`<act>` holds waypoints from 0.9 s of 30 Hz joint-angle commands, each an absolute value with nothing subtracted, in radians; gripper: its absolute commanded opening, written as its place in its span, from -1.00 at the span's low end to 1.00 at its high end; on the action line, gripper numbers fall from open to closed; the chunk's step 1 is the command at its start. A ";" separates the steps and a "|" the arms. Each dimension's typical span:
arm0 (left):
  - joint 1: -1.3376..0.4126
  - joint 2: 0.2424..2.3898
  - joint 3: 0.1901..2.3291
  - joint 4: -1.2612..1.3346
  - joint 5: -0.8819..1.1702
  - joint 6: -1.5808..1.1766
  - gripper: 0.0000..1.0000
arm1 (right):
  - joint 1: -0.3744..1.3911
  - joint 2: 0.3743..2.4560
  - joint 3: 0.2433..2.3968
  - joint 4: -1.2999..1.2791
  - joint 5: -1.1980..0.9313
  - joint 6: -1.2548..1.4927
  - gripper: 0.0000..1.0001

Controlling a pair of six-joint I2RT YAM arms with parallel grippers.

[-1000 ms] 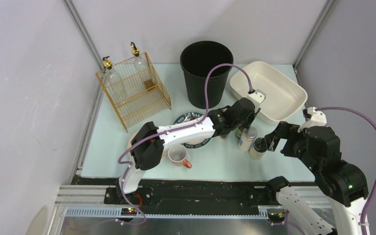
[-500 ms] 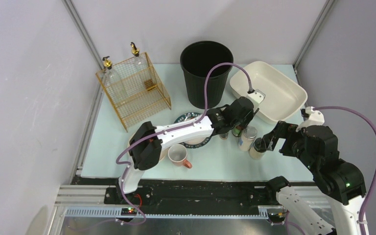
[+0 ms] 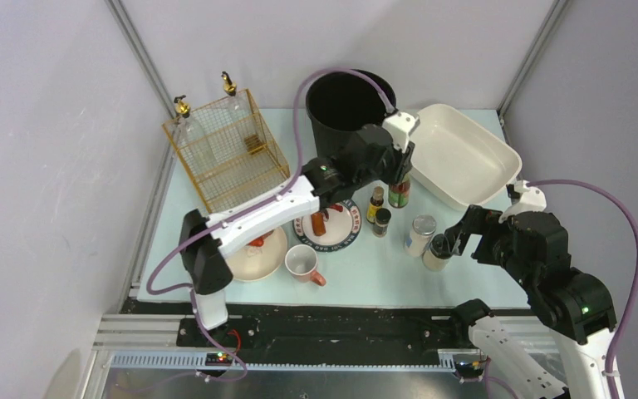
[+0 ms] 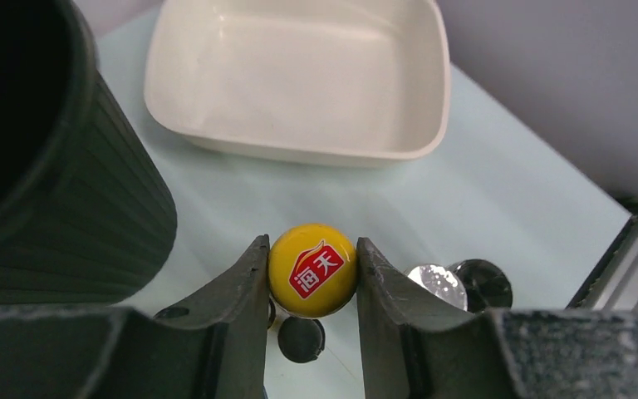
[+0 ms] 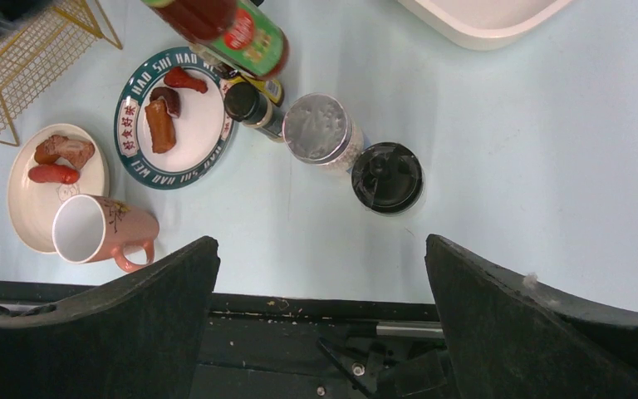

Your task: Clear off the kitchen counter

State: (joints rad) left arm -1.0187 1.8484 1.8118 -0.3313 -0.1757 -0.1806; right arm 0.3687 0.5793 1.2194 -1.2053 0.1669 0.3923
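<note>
A sauce bottle [image 4: 312, 269] is clamped by its yellow cap between the left fingers [image 4: 237, 303] and held clear of the bench [image 3: 365, 270] near its far edge, between bin [image 4: 50, 183] and basin [image 4: 299, 75] — likely for putting away. The right fingers [image 5: 141, 312] are spread wide, empty, over a black-lidded jar [image 5: 387, 176] by the near right corner.

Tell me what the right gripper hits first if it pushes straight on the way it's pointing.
Probably the black-lidded jar, just ahead of the open right gripper and slightly right of centre, before the silver-lidded jar beyond. Depth is unclear; it may touch the kitchen counter first.
</note>
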 commanded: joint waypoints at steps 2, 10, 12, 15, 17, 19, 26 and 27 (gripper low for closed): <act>-0.986 1.672 1.821 -0.215 -0.125 -0.192 -1.00 | 0.365 0.581 1.214 -1.167 0.156 0.382 0.98; -0.888 1.511 1.734 -0.231 -0.182 -0.179 -1.00 | 0.365 0.580 1.198 -1.150 0.136 0.388 0.98; -0.858 1.471 1.701 -0.233 -0.210 -0.179 -1.00 | 0.365 0.579 1.192 -1.145 0.131 0.387 0.98; -0.807 1.413 1.644 -0.236 -0.256 -0.182 -1.00 | 0.365 0.580 1.185 -1.135 0.119 0.387 0.98; -0.772 1.382 1.615 -0.241 -0.303 -0.180 -1.00 | 0.365 0.580 1.184 -1.131 0.112 0.387 0.98; -0.733 1.355 1.590 -0.242 -0.341 -0.174 -1.00 | 0.365 0.579 1.181 -1.127 0.108 0.387 0.98; -0.627 1.322 1.563 -0.241 -0.524 -0.099 -1.00 | 0.365 0.573 1.173 -1.113 0.081 0.392 0.97; -0.619 1.325 1.565 -0.242 -0.552 -0.092 -1.00 | 0.365 0.572 1.173 -1.111 0.079 0.394 0.97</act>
